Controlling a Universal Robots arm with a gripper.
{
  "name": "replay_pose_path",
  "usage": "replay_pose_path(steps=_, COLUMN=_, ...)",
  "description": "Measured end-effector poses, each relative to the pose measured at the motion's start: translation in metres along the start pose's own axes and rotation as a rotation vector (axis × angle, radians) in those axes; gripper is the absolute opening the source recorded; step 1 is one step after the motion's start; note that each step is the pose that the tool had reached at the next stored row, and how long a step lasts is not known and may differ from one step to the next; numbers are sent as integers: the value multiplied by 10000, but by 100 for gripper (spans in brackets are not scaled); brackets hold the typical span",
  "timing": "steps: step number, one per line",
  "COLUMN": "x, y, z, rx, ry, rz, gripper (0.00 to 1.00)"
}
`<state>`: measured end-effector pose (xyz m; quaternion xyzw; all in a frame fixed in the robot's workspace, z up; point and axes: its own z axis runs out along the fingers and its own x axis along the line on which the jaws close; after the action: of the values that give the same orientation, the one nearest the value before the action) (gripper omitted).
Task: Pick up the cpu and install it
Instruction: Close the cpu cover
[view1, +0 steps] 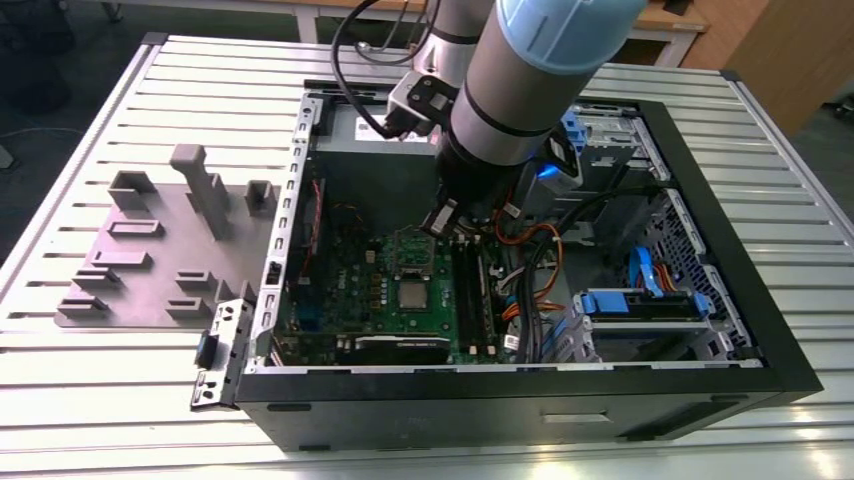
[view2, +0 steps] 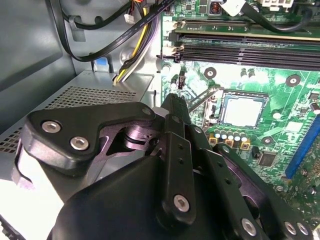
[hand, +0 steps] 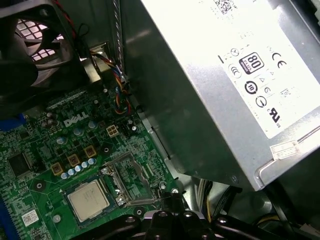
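Starting at the exterior view's left, a grey fixture plate (view1: 160, 255) with upright blocks lies on the slatted metal table (view1: 107, 390), just beside the open black computer case (view1: 534, 400). Inside the case the green motherboard (view1: 387, 290) lies flat, and the cpu (view1: 415, 295) sits in its socket near the board's middle, silvery top up. In the first wrist view the cpu (hand: 88, 200) lies seated on the board with the hinged socket frame (hand: 129, 180) swung open just beside it, and the grey power supply box (hand: 220, 85) with its white label looms alongside. In the second wrist view the same cpu (view2: 241, 111) shows square and pale, the memory slots (view2: 250, 50) running beyond it.

The arm (view1: 534, 90) comes down into the case from above, and the gripper (view1: 447, 222) hangs over the board beside the socket, not touching the cpu as far as I can make out. Up close in the second wrist view, the gripper (view2: 175, 102) has its black fingers (view2: 175, 107) drawn together into 1 narrow tip with nothing between them.

Further toward the exterior view's right, orange and black cables (view1: 534, 260) tangle beside the board, and blue drive brackets (view1: 641, 300) sit against the case wall.
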<state>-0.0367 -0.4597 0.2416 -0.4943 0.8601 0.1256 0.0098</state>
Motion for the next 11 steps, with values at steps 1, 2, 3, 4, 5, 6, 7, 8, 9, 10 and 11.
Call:
replay_pose_path(steps=1, x=0, y=1, z=-4, rx=0, ry=0, rz=-2, gripper=11)
replay_pose_path(steps=2, x=1, y=1, z=-6, rx=-1, ry=-2, rz=-5, gripper=11)
replay_pose_path(steps=3, x=3, y=2, z=-10, rx=-2, ry=-1, rz=-8, gripper=11)
replay_pose_path(steps=4, x=4, y=2, z=-13, rx=-2, ry=0, rz=-11, gripper=11)
replay_pose_path(steps=5, x=6, y=2, z=-16, rx=-2, ry=3, rz=-14, gripper=11)
replay_pose_path(steps=6, x=10, y=2, z=-18, rx=-2, ry=5, rz=-20, gripper=11)
replay_pose_path(steps=7, x=18, y=0, z=-20, rx=-4, ry=8, rz=-35, gripper=11)
replay_pose_path(steps=8, x=24, y=-4, z=-21, rx=-8, ry=13, rz=-61, gripper=11)
replay_pose_path(steps=9, x=32, y=-8, z=-24, rx=-13, ry=22, rz=-96, gripper=11)
replay_pose_path(steps=10, x=40, y=-12, z=-25, rx=-17, ry=28, rz=-128, gripper=11)
replay_pose_path(steps=11, x=46, y=-15, z=-27, rx=-21, ry=33, rz=-153, gripper=11)
